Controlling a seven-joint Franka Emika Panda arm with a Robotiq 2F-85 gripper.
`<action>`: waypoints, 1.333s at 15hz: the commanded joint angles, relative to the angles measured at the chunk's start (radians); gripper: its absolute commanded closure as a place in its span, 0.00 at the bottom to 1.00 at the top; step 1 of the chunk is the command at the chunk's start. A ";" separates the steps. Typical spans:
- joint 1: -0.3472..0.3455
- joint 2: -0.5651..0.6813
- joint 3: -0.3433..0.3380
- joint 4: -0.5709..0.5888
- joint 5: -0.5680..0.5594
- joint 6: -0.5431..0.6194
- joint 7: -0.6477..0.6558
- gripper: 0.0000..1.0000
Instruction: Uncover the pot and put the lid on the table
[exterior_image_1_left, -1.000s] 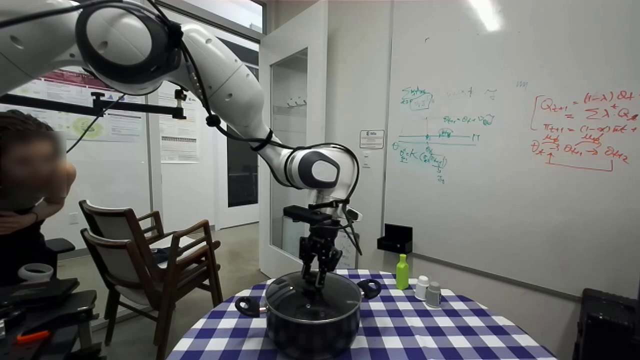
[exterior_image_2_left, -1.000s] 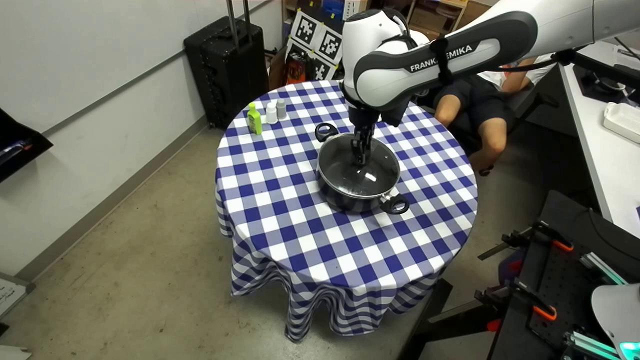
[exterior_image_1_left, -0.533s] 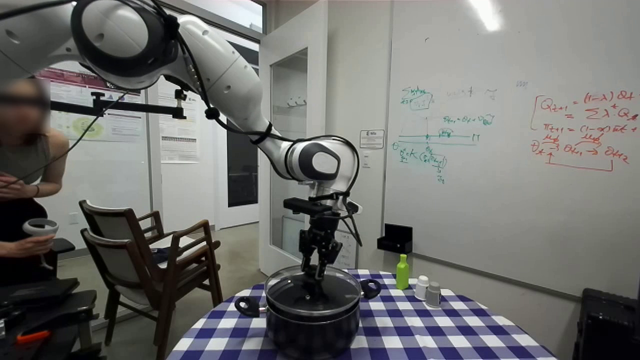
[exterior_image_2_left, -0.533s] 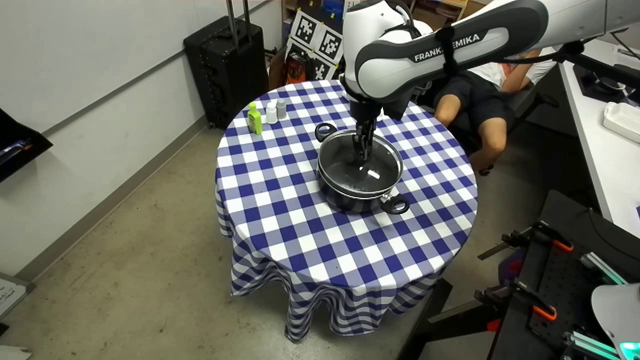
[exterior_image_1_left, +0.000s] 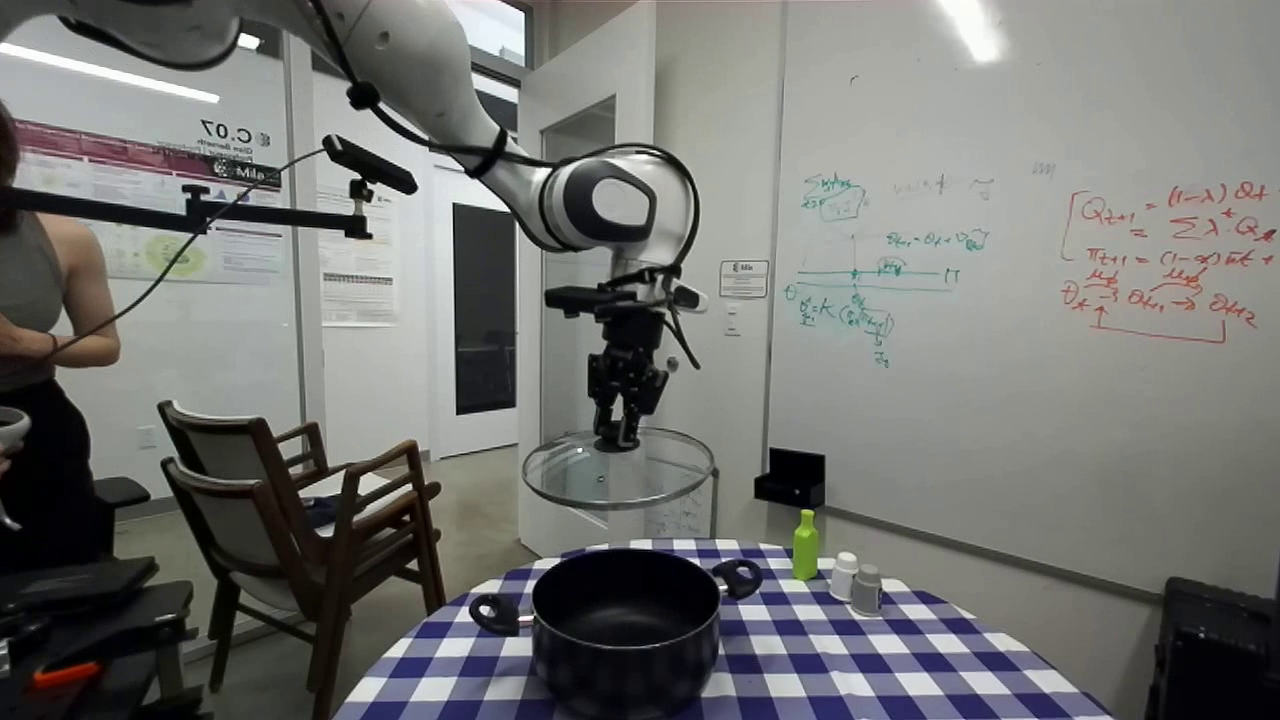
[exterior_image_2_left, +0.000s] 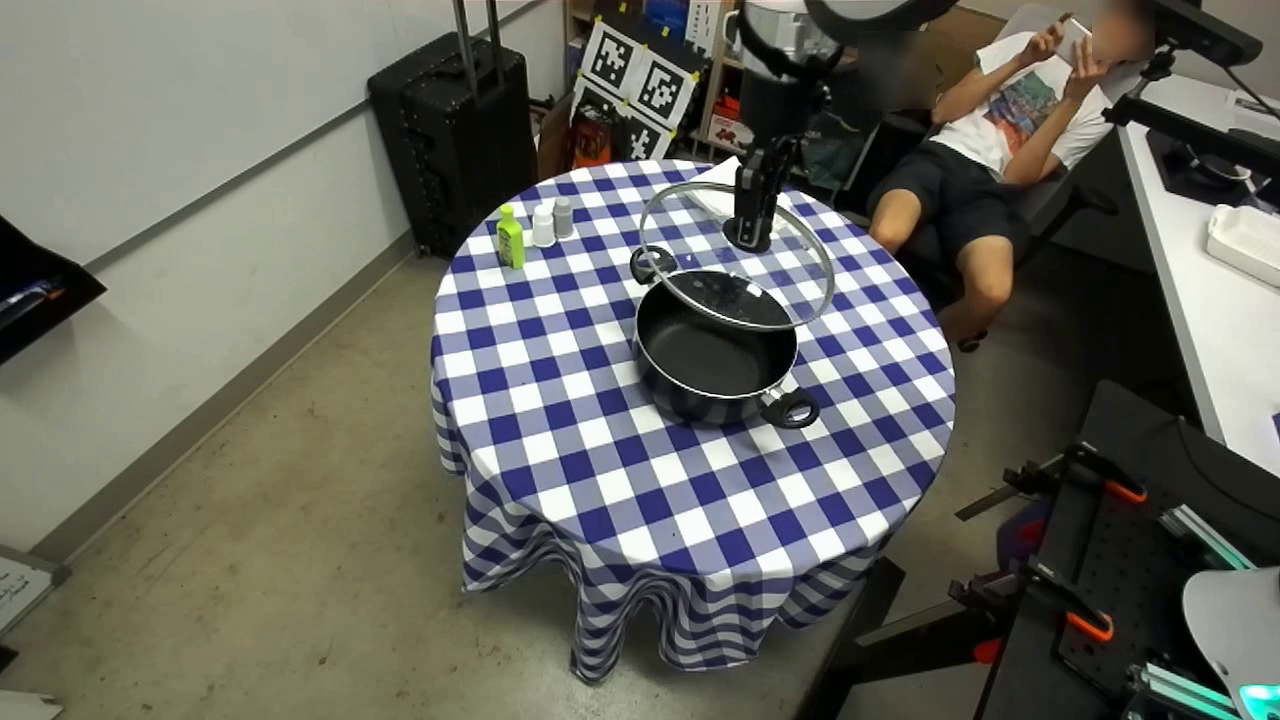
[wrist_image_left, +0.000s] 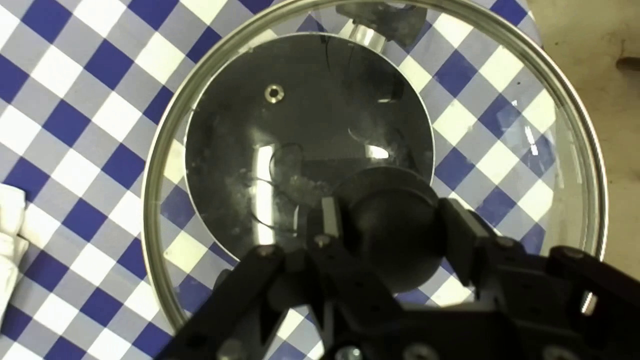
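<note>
The black pot (exterior_image_1_left: 625, 665) stands uncovered on the checkered table (exterior_image_1_left: 850, 670), its inside visible; the pot also shows in an exterior view (exterior_image_2_left: 715, 355). The glass lid (exterior_image_1_left: 620, 480) hangs roughly level in the air above the pot. In an exterior view the lid (exterior_image_2_left: 800, 285) overlaps the pot's far part. My gripper (exterior_image_1_left: 617, 440) is shut on the lid's dark knob. In the wrist view the fingers (wrist_image_left: 392, 220) stand on both sides of the round knob, and the pot shows through the glass of the lid (wrist_image_left: 505, 120).
A green bottle (exterior_image_1_left: 804, 545), a white shaker (exterior_image_1_left: 843, 576) and a grey shaker (exterior_image_1_left: 867, 590) stand near the table's edge. A white object (wrist_image_left: 10, 240) lies at the wrist view's left edge. A seated person (exterior_image_2_left: 1030, 130) is behind the table. Wooden armchairs (exterior_image_1_left: 290, 520) stand beside it.
The lid was on the pot one second ago and just above its rim half a second ago. My gripper has risen with the lid well above the pot. The pot has not moved.
</note>
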 joint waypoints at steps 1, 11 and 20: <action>-0.055 -0.220 -0.015 -0.244 0.104 0.040 0.025 0.74; -0.210 -0.389 -0.169 -0.648 0.228 0.192 -0.088 0.74; -0.271 -0.202 -0.210 -0.521 0.213 0.192 -0.133 0.74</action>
